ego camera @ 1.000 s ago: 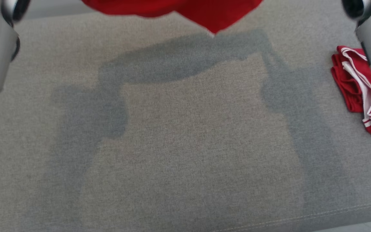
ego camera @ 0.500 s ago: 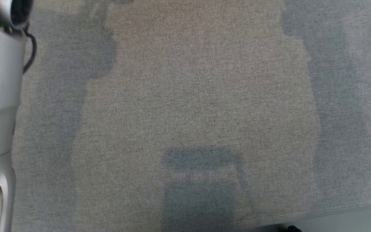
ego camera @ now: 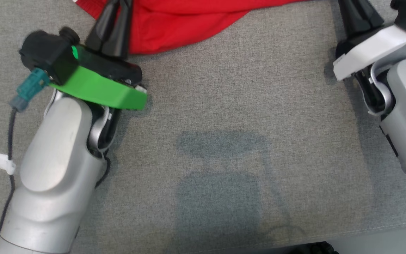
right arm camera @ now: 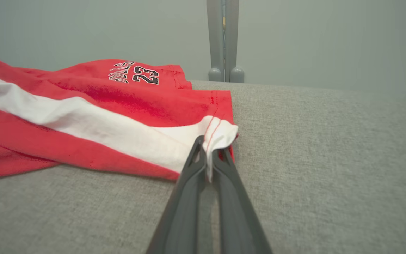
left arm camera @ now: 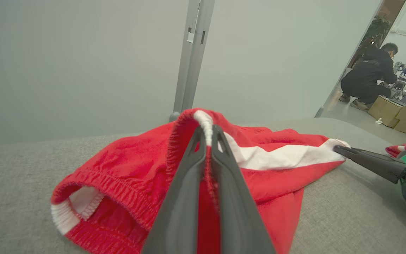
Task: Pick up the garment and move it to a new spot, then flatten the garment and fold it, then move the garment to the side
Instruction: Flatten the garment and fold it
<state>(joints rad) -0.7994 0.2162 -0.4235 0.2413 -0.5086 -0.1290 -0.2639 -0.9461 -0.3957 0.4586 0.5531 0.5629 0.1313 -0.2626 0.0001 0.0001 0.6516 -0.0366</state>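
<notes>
The head view's top edge cuts off most of the red jersey shorts with white side stripes [ego camera: 174,28] and the fingertips of the left pincer [ego camera: 119,5] and right pincer [ego camera: 356,10]. A distant crouching person [left arm camera: 367,79] is too small for detail.

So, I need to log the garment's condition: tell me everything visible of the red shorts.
The red shorts are knit-looking cloth with a white side stripe, gathered elastic waistband and printed 23. They lie rumpled on the grey cushion. The left pincer is shut on the waistband, the right pincer on a white hem corner.
</notes>
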